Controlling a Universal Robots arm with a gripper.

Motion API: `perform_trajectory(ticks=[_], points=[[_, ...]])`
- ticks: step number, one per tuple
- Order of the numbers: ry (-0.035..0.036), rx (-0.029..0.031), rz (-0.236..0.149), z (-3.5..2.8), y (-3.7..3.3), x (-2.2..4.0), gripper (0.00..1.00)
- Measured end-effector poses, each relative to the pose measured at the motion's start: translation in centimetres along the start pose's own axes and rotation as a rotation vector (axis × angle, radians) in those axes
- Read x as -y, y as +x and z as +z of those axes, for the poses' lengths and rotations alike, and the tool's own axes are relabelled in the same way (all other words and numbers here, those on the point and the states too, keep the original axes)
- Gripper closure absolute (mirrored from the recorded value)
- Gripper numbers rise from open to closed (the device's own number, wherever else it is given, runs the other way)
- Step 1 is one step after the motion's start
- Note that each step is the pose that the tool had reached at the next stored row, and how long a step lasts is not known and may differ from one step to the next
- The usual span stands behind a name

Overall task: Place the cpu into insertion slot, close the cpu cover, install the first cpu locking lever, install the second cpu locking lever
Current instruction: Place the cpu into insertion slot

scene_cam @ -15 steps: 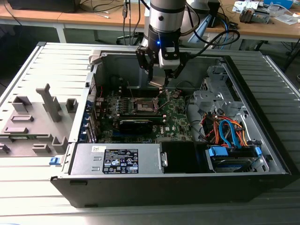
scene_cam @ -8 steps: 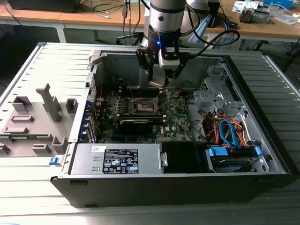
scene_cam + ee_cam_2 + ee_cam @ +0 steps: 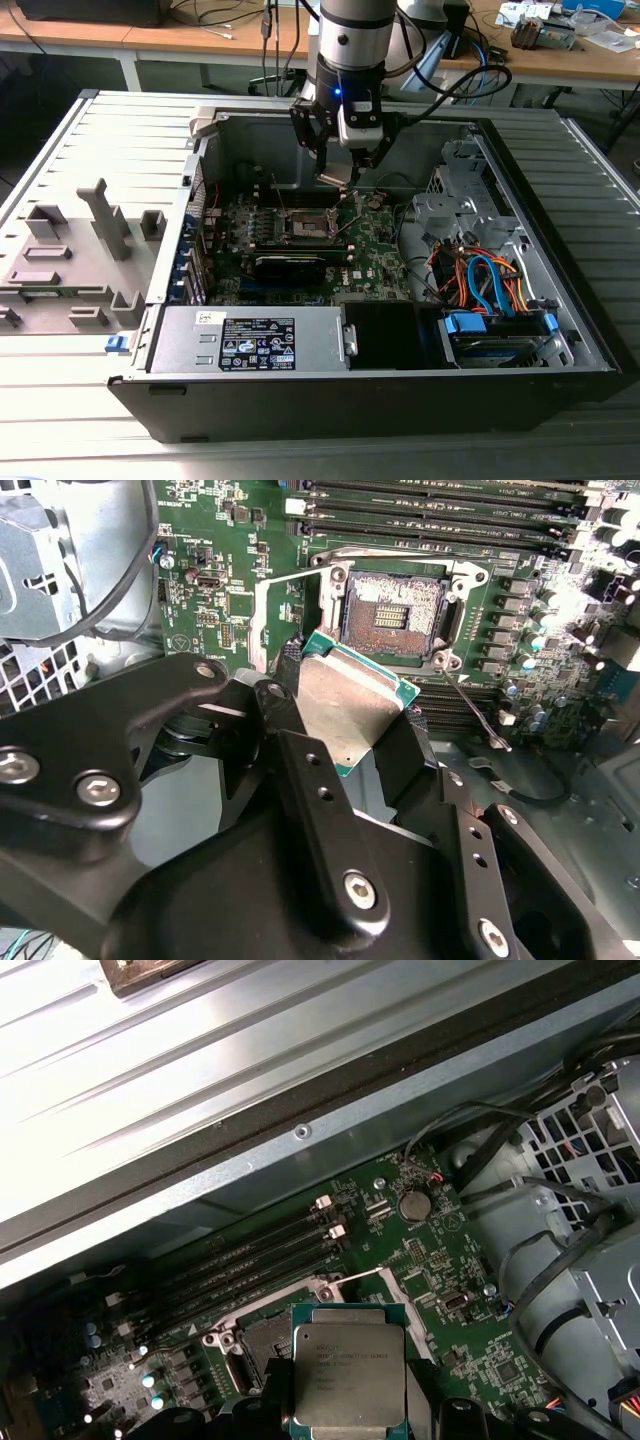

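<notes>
My gripper (image 3: pixel 338 178) hangs inside the open computer case, above the green circuit board, and is shut on the cpu (image 3: pixel 345 715). The chip is a small square with a silvery top, tilted between the black fingers (image 3: pixel 291 658). In the first wrist view the cpu (image 3: pixel 350 1370) shows its printed metal top, clamped at both sides. The insertion slot (image 3: pixel 405 605) lies uncovered just beyond the chip, a dark square socket (image 3: pixel 305 225) with a silver surround. The cpu cover (image 3: pixel 262 620) stands swung open beside the socket. A thin wire locking lever (image 3: pixel 475 710) sticks out free next to it.
A long black card (image 3: pixel 290 265) lies on the board in front of the socket. Memory slots (image 3: pixel 430 520) run past the socket's far side. The power supply (image 3: pixel 250 340) and a drive cage with coloured cables (image 3: pixel 480 280) take up the case's near side. A grey fixture (image 3: pixel 90 240) stands outside the case.
</notes>
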State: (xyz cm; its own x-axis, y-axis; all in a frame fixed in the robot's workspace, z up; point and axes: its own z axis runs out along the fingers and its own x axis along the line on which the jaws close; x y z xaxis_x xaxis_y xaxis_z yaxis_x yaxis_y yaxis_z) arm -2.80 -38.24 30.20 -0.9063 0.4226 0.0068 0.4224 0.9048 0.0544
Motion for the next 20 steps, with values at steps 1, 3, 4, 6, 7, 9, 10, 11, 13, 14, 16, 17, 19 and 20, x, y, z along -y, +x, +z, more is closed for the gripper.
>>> perform_trajectory(ticks=[1,3,4,6,7,9,10,11,13,14,16,17,19,20], points=[[0.0001,0.0001,0.001,0.01,0.0,0.0,0.46],[0.0004,0.0003,0.003,0.03,0.0,0.0,0.46],[0.0005,0.0004,0.004,0.03,0.0,0.0,0.46],[0.0009,0.0007,0.006,0.05,0.0,0.0,0.46],[0.0012,0.0008,0.006,0.05,0.0,0.0,0.46],[0.0023,0.0015,0.008,0.07,0.0,0.0,0.46],[0.0027,0.0017,0.008,0.07,0.0,0.0,0.46],[0.003,0.0019,0.009,0.08,0.0,0.01,0.46],[0.0036,0.0023,0.01,0.08,0.0,0.01,0.46],[0.004,0.0024,0.011,0.09,0.0,0.01,0.46],[0.0045,0.0028,0.012,0.1,0.0,0.01,0.46],[0.0049,0.0029,0.013,0.1,0.0,0.0,0.46],[0.0054,0.0033,0.014,0.12,0.0,0.01,0.46],[0.0059,0.0037,0.016,0.13,0.0,0.01,0.46]])
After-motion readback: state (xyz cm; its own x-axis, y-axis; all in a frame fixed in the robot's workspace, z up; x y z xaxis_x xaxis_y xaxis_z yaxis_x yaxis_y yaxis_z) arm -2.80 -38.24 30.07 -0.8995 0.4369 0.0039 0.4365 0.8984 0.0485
